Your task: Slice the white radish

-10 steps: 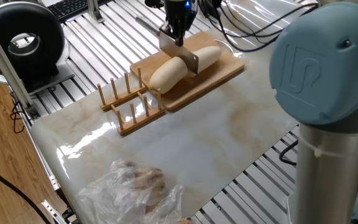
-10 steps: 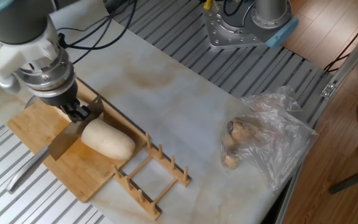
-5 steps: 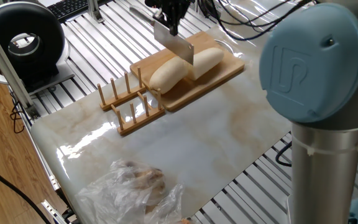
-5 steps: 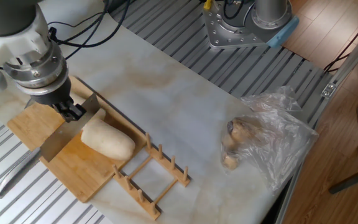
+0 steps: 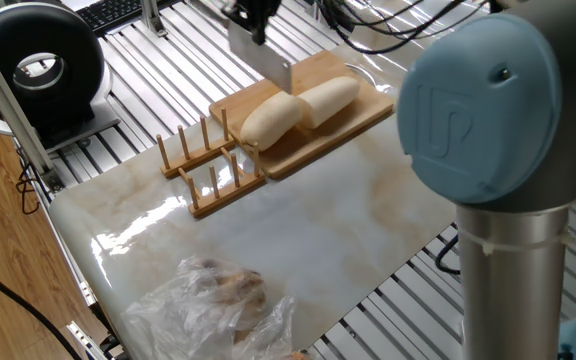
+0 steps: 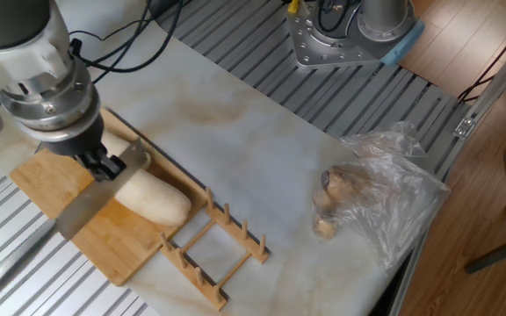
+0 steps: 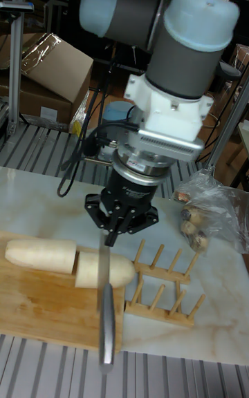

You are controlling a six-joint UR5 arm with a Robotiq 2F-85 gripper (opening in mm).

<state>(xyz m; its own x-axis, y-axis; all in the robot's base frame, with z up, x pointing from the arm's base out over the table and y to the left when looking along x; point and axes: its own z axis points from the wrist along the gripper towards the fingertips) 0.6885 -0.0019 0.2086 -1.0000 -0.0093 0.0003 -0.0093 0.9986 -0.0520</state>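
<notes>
Gripper [image 7: 110,231] is closed on the knife [image 7: 106,286], fingers pinching the blade's upper edge around its middle. No gap is visible between fingers and metal. In the tall fixed view the knife hangs below the gripper at centre frame, blade running down toward the lower edge, handle nearest the camera.

In the other fixed view the gripper [image 6: 104,167] sits at left of frame, with the knife [image 6: 86,205] slanting down-left from it, handle reaching toward the lower left corner. In one fixed view the blade [image 5: 261,61] is at top centre, raised and apart from the radish; the gripper itself is mostly cut off by the top edge there.

Radish [image 7: 76,263] lies on the board [image 7: 41,305] in two pieces, with a narrow gap showing between them in the tall fixed view, lower left. In one fixed view the radish [image 5: 298,107] pieces lie end to end along the board [image 5: 358,122], upper centre. In the other fixed view one piece [image 6: 155,198] is in plain sight at left; the other is largely hidden behind the gripper.

Peg rack [image 5: 203,165] stands just beside the board's end.
</notes>
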